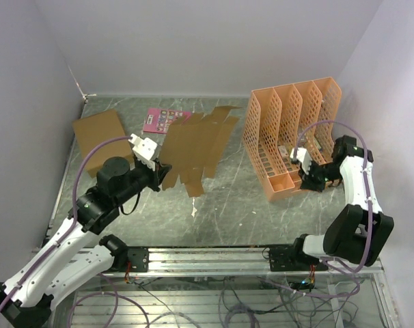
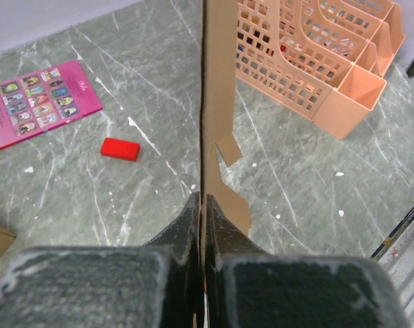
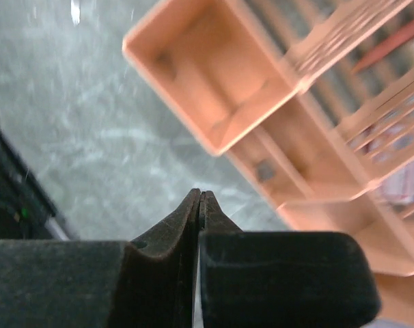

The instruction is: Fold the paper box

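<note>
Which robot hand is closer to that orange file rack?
The right hand hovers over the near end of the orange rack. The left hand is far off to its left, pinching the paper box.

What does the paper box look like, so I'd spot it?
Start at the orange mesh file rack on the table's right. Just left of it is the paper box, a flat brown cut-out sheet, its left edge pinched by the left gripper. Unlike the plain brown rectangle further left, it has notched tabs and creases.
</note>
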